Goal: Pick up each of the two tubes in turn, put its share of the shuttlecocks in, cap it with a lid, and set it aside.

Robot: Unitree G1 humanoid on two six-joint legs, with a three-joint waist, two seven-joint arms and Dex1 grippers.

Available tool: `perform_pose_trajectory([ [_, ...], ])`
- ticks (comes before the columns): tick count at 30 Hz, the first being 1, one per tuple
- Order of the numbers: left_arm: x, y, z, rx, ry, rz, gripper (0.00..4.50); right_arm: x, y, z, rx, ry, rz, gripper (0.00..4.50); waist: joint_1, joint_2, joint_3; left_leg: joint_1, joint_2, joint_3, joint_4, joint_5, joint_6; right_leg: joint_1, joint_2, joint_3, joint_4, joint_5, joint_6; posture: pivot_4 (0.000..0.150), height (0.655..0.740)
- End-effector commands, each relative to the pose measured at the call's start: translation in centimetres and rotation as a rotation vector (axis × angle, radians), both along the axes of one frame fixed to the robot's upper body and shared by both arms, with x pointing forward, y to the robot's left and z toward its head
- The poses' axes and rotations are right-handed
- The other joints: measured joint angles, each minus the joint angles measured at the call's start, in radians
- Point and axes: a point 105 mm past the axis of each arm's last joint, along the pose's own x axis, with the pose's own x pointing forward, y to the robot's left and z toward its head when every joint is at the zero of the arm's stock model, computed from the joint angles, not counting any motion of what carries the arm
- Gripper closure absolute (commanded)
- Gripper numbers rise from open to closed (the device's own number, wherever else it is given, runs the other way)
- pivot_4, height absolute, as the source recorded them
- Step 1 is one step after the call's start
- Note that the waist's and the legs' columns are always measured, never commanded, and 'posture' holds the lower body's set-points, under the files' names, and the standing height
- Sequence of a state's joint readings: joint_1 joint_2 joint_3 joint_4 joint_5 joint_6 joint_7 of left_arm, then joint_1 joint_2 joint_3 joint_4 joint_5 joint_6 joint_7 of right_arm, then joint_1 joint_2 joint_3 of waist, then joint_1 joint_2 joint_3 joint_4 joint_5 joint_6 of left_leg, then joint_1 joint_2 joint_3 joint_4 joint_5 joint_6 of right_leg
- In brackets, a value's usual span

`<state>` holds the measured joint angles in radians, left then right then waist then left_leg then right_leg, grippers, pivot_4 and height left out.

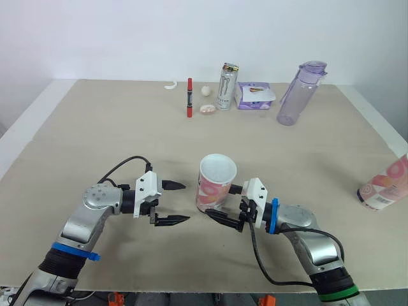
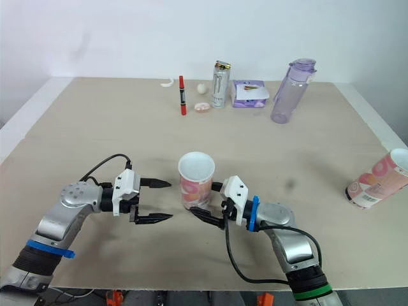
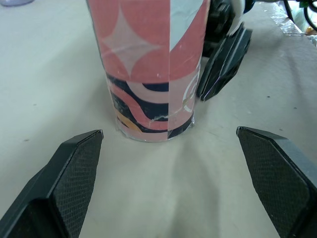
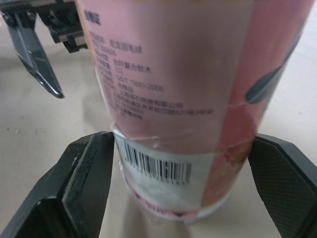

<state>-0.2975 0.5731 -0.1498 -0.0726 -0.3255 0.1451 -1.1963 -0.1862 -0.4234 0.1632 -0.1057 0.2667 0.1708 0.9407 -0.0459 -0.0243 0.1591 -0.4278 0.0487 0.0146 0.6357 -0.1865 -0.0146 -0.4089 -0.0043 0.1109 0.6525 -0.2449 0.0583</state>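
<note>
A pink patterned tube stands upright and uncapped at the middle of the table, near the front. My right gripper is open and straddles its base, one finger on each side, very close to the wall. My left gripper is open just left of the tube, pointing at it, with nothing between its fingers. In the left wrist view the tube stands a short way beyond the fingertips. A second pink tube stands upright at the table's right edge.
Along the back of the table are a red marker, a small white ball, a small pinkish round item, a drink can, a purple tissue pack and a tall purple bottle.
</note>
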Motion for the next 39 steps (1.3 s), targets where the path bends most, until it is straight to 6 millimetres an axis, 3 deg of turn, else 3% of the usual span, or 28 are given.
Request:
perform_pose_trajectory([
  [1, -0.9, 0.2, 0.7, -0.016, -0.024, 0.011, 0.0, 0.8, 2.0, 0.8, 0.026, -0.035, 0.041, 0.09, 0.0, 0.0, 0.0, 0.0, 0.0, 0.0, 0.0, 0.0, 0.0, 0.0, 0.0, 0.0, 0.0, 0.0, 0.0, 0.15, 0.74],
  [16, -1.8, 0.0, -0.3, -0.073, 0.015, 0.09, 0.0, 2.0, 5.9, 1.6, 0.076, -0.074, 0.135, 0.09, -0.001, 0.0, 0.0, 0.001, 0.0, 0.001, 0.0, 0.0, 0.0, 0.0, -0.001, 0.0, 0.0, 0.001, 0.0, 0.15, 0.74],
  [35, -1.6, -0.4, -0.9, -0.049, 0.02, 0.098, 0.0, 2.9, 7.3, 1.7, 0.054, -0.119, 0.192, 0.09, -0.002, 0.0, 0.0, 0.001, 0.001, 0.003, 0.0, 0.0, 0.0, 0.0, -0.001, 0.0, 0.0, 0.001, -0.001, 0.15, 0.74],
  [37, -1.4, -0.2, -0.9, -0.04, 0.009, 0.104, 0.0, 2.9, 7.1, 1.5, 0.051, -0.112, 0.191, 0.61, -0.002, 0.0, 0.0, 0.001, 0.001, 0.003, 0.0, 0.0, 0.0, 0.0, -0.001, 0.0, 0.0, 0.001, -0.001, 0.15, 0.74],
  [38, -1.4, 0.0, -0.8, -0.037, 0.003, 0.108, 0.0, 3.0, 7.1, 1.5, 0.049, -0.111, 0.19, 0.64, -0.002, 0.0, 0.0, 0.001, 0.001, 0.003, 0.0, 0.0, 0.0, 0.0, -0.001, 0.0, 0.0, 0.001, -0.001, 0.15, 0.74],
  [39, -1.3, 0.1, -0.7, -0.036, -0.003, 0.114, 0.0, 3.0, 7.0, 1.4, 0.047, -0.111, 0.189, 1.05, -0.002, 0.0, 0.0, 0.001, 0.001, 0.003, 0.0, 0.0, 0.0, 0.0, -0.001, 0.0, 0.0, 0.001, -0.001, 0.15, 0.74],
])
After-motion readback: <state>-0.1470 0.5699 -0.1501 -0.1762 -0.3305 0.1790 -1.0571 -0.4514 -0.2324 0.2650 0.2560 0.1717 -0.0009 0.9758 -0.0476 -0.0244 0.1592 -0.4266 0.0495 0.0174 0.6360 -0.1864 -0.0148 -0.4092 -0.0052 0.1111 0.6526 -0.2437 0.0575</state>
